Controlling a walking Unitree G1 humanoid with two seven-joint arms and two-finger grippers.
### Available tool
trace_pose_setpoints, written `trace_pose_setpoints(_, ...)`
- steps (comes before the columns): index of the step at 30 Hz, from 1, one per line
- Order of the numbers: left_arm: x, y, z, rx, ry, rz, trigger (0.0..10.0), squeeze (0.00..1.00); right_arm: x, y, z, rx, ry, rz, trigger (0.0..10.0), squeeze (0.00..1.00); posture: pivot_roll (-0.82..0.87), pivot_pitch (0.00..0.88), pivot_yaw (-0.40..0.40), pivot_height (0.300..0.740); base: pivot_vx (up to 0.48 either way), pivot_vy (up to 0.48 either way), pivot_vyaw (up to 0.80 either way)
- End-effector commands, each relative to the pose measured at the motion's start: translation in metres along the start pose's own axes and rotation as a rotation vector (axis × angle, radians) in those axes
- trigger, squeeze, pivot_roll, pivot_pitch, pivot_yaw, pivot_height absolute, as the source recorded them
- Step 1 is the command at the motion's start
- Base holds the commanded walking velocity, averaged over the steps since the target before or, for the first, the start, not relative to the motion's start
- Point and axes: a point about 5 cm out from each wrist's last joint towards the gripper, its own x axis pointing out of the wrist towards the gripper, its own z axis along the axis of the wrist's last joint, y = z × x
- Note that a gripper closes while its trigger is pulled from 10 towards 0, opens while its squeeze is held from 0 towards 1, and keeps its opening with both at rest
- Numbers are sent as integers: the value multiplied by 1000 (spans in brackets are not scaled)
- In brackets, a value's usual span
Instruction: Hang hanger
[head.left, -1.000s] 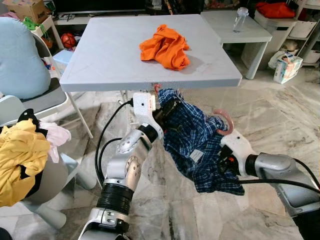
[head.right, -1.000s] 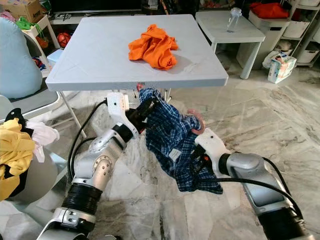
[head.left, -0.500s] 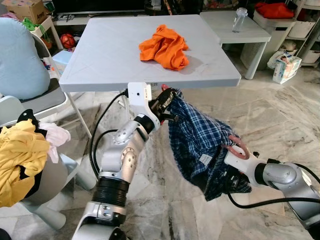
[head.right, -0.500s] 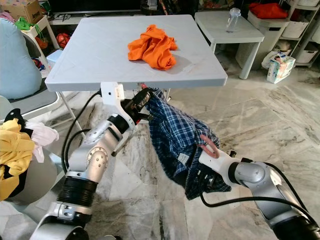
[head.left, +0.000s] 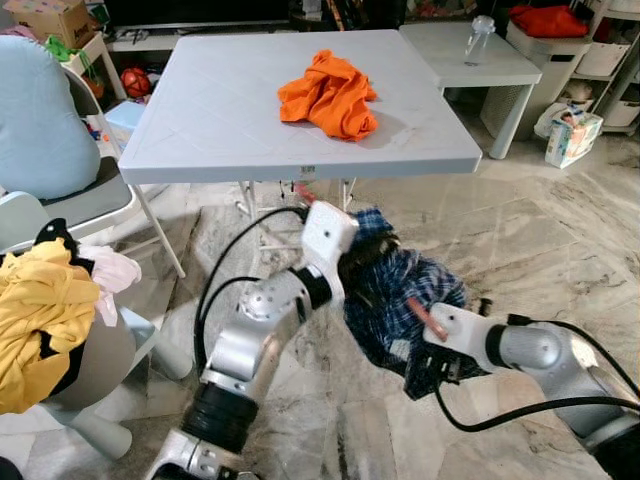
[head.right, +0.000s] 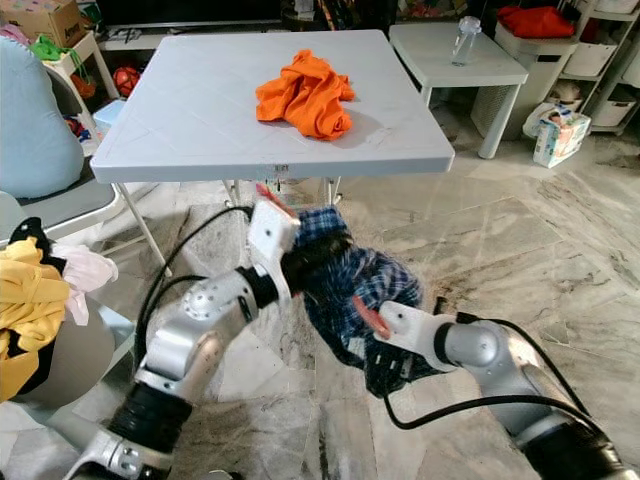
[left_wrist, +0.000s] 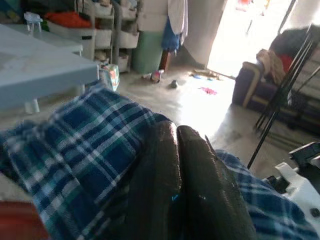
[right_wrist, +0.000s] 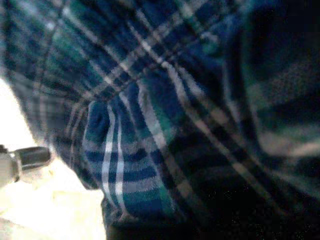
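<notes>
At frame centre, the left gripper (left_wrist: 176, 165) pinches the plaid shirt (head.left: 400, 290) shut; the pink hanger (head.left: 432, 318) (mostly buried) lies lower right, beside the right gripper (head.left: 440, 365), whose grip I cannot tell.

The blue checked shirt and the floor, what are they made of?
The shirt looks like soft woven cloth, likely cotton: it bunches and folds between the left gripper and the right gripper. The floor looks like polished marble or marble-look tile: glossy, grey-veined.

Pink hanger (head.left: 428, 316) inside bunched plaid shirt (head.left: 395, 290)
</notes>
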Motion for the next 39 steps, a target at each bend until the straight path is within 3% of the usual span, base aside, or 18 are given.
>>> trace_pose_setpoints(1,5,-5,19,55,-54,-37,471,0,6,12,5,-50,-12,72,10000,0,23,40,-15,740,0,0,0)
trace_pose_setpoints(11,-2,28,58,52,-171,101,0,0,-2,31,-19,-26,77,138,10000,0,23,43,-18,740,0,0,0)
trace_pose_setpoints(16,-9,40,73,70,-196,136,0,0,-12,41,-42,21,141,152,10000,0,26,44,-19,740,0,0,0)
trace_pose_setpoints(24,-10,41,81,87,-198,124,0,0,-12,44,-43,46,138,160,10000,0,26,44,-19,740,0,0,0)
trace_pose_setpoints(31,-12,44,101,115,-253,146,0,0,-11,53,-52,53,180,197,10000,0,39,47,-28,740,0,0,0)
trace_pose_setpoints(39,-27,69,123,130,-299,245,196,0,-31,63,-71,67,236,227,10000,0,30,50,-26,740,0,0,0)
